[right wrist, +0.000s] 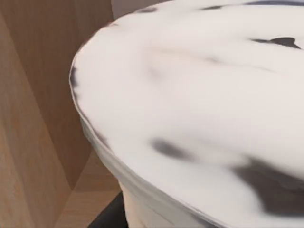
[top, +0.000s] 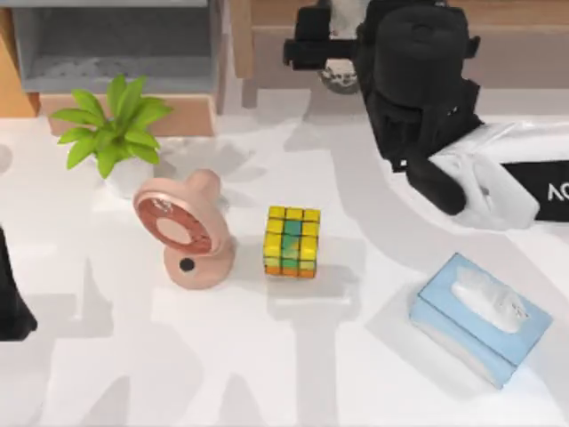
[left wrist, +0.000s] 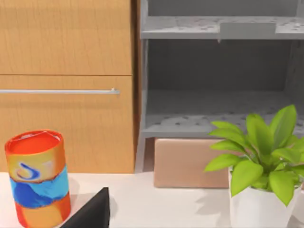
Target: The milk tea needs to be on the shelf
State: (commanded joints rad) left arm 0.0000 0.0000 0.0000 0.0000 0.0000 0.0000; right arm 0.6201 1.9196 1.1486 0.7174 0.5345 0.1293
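Note:
The milk tea [top: 341,78] shows as a pale round shape under my right gripper [top: 333,55], at the back of the table in front of the shelf's grey-brown panel. In the right wrist view its white lid [right wrist: 199,109] sits very close, with light-brown wood [right wrist: 33,123] right behind it. The gripper looks shut on the cup, and most of the cup is hidden by the arm. The shelf [top: 520,12] runs along the back right. My left arm [top: 12,307] stays parked at the left edge, with a dark fingertip [left wrist: 92,211] in the left wrist view.
A puzzle cube [top: 292,241] stands mid-table beside a pink desk fan [top: 185,233]. A potted plant [top: 111,133] stands back left in front of the grey-lined cubby [top: 116,44]. A blue tissue box [top: 480,318] lies front right. An orange and blue can [left wrist: 38,178] stands by a wooden cabinet [left wrist: 66,85].

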